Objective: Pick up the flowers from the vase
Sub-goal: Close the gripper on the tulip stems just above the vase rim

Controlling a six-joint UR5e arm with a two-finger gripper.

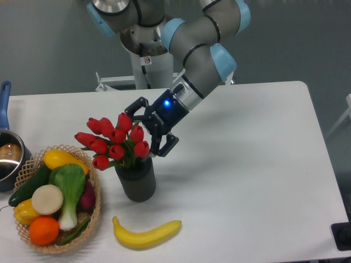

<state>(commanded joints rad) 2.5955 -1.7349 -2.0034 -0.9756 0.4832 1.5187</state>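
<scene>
Left of the vase [135, 181] sits a basket [94, 211] of produce; the flowers [115, 141] stand in the vase, buds leaning left. The gripper [147, 129], fingers spread, hangs at the bunch's right edge. If it closes only on outer buds, they could slip or tip the vase.

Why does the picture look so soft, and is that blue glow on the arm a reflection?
Fixed camera view: the whole frame is mildly soft, with no single blurred area. The lighting is even, with only faint shadows beside the vase and banana. The blue glow just behind the gripper looks like a small lamp, not glare. The flowers show plainly.
</scene>
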